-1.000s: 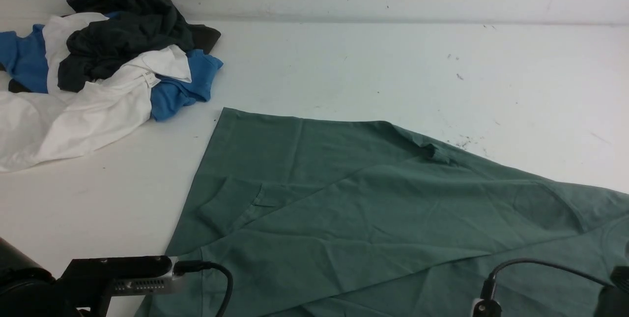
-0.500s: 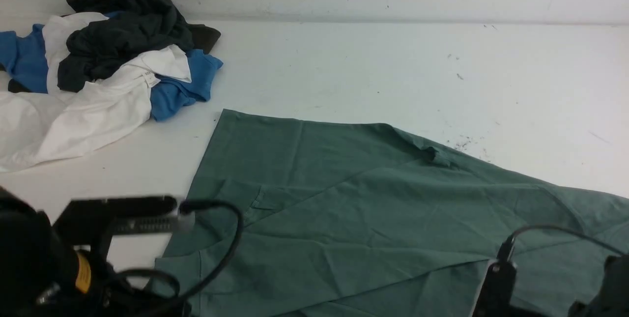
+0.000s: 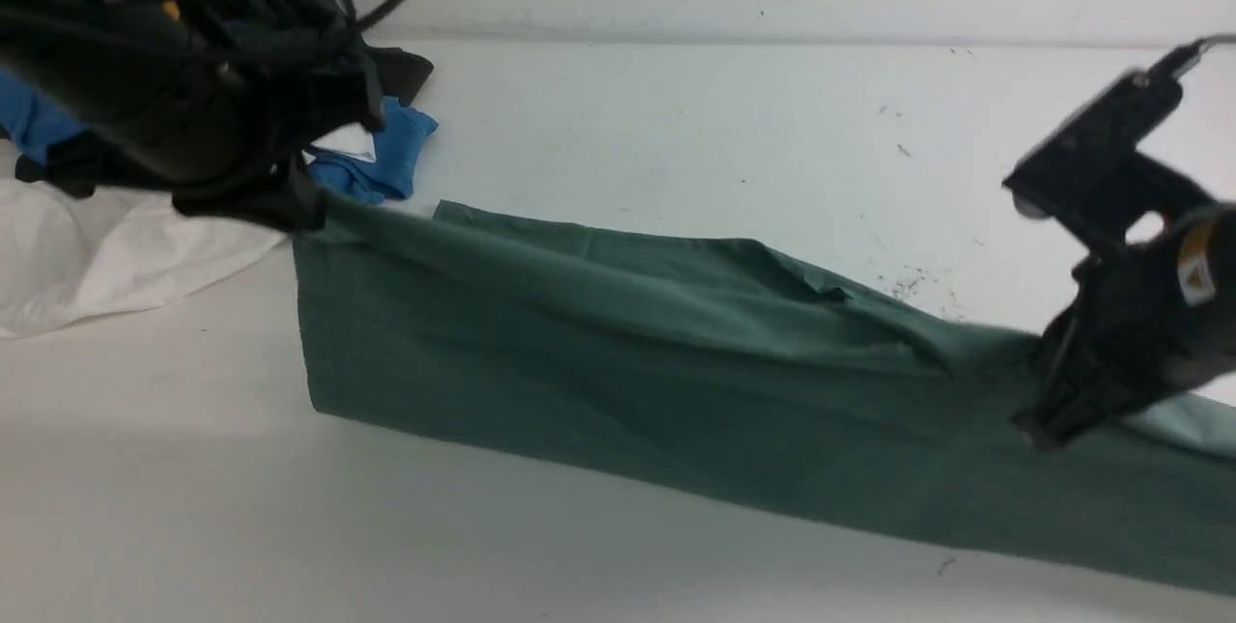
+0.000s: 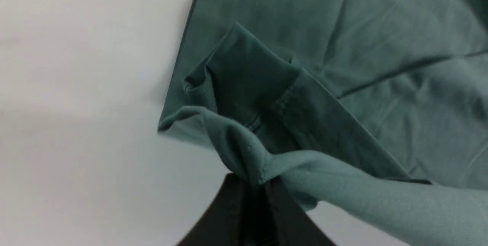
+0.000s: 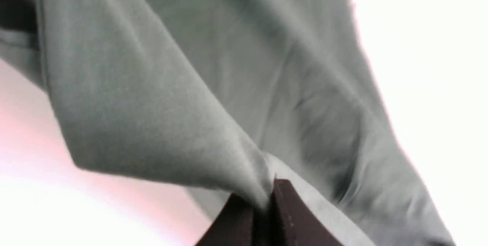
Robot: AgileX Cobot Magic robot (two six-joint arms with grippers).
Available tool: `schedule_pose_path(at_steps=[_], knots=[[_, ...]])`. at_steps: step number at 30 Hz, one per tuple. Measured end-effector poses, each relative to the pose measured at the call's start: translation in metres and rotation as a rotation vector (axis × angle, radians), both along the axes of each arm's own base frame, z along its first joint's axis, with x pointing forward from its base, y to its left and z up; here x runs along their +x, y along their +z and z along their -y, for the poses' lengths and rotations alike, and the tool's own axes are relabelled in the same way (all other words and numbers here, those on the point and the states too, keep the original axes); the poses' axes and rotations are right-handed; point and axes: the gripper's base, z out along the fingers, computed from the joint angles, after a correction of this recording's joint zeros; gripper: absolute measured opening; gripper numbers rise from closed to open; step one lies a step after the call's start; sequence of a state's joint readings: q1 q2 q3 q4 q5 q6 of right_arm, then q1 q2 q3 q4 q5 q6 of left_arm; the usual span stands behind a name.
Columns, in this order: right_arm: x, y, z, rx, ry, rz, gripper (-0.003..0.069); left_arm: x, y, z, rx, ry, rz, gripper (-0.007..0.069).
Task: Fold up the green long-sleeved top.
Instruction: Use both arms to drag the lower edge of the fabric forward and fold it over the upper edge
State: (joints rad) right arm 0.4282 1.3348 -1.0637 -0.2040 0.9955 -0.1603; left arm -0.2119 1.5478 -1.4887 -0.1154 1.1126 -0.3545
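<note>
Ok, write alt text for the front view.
Two robot arms hold the green long-sleeved top up by one edge over a white table, the left arm and right arm at opposite ends, jaws shut on the cloth. A heap of white, blue and dark clothes lies behind the left arm.

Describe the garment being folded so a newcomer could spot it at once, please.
On the white table, to the right of the crumpled pile of blue, white and charcoal clothes, stretches a wide sage-green cotton top. It is the only green garment, and the only one spread out.
</note>
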Motion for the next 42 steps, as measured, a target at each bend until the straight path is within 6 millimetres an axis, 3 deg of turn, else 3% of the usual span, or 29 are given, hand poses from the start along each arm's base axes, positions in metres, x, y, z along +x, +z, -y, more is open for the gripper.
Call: schedule_pose_path(at_steps=[1, 2, 3, 7, 9, 14, 15, 19, 25, 27, 30, 37, 40, 42], knots=[[0.018, 0.002, 0.004, 0.023, -0.019, -0.007, 0.0021, 0.023, -0.001, 0.0, -0.016, 0.005, -0.002, 0.002], [0.02, 0.002, 0.005, 0.031, -0.027, -0.011, 0.0021, 0.026, -0.001, 0.0, -0.019, 0.005, -0.004, 0.002], [0.04, 0.0, 0.007, 0.049, -0.044, -0.023, 0.0021, 0.052, -0.005, 0.001, -0.029, 0.013, -0.003, 0.002], [0.081, -0.012, 0.013, 0.074, -0.096, -0.05, 0.0021, 0.104, -0.023, 0.005, -0.026, 0.015, -0.02, 0.002], [0.089, -0.016, 0.013, 0.074, -0.103, -0.052, 0.0021, 0.116, -0.032, 0.007, -0.024, 0.014, -0.032, 0.002], [0.134, -0.048, 0.014, 0.054, -0.126, -0.068, 0.0021, 0.17, -0.063, 0.014, -0.034, 0.021, -0.01, 0.002], [0.135, -0.047, 0.014, 0.054, -0.126, -0.064, 0.0021, 0.172, -0.065, 0.014, -0.034, 0.022, -0.009, 0.002], [0.16, -0.077, 0.008, 0.061, -0.131, -0.06, 0.0021, 0.198, -0.098, 0.011, -0.036, 0.049, -0.017, 0.002], [0.175, -0.108, 0.004, 0.094, -0.172, -0.052, 0.0032, 0.211, -0.139, 0.01, -0.01, 0.056, -0.07, 0.0034], [0.176, -0.111, 0.004, 0.102, -0.181, -0.049, 0.0041, 0.212, -0.144, 0.01, -0.002, 0.056, -0.072, 0.0041], [0.18, -0.112, 0.003, 0.144, -0.225, -0.016, 0.0115, 0.217, -0.148, 0.006, 0.047, 0.064, -0.034, 0.0113], [0.179, -0.108, 0.005, 0.187, -0.335, -0.017, 0.0349, 0.218, -0.129, 0.002, 0.078, 0.067, 0.009, 0.0344], [0.169, -0.095, 0.008, 0.167, -0.366, -0.054, 0.0414, 0.214, -0.112, 0.005, 0.069, 0.036, 0.019, 0.0365], [0.161, -0.078, 0.011, 0.161, -0.38, -0.068, 0.0422, 0.21, -0.097, 0.015, 0.048, -0.032, 0.059, 0.0326]])
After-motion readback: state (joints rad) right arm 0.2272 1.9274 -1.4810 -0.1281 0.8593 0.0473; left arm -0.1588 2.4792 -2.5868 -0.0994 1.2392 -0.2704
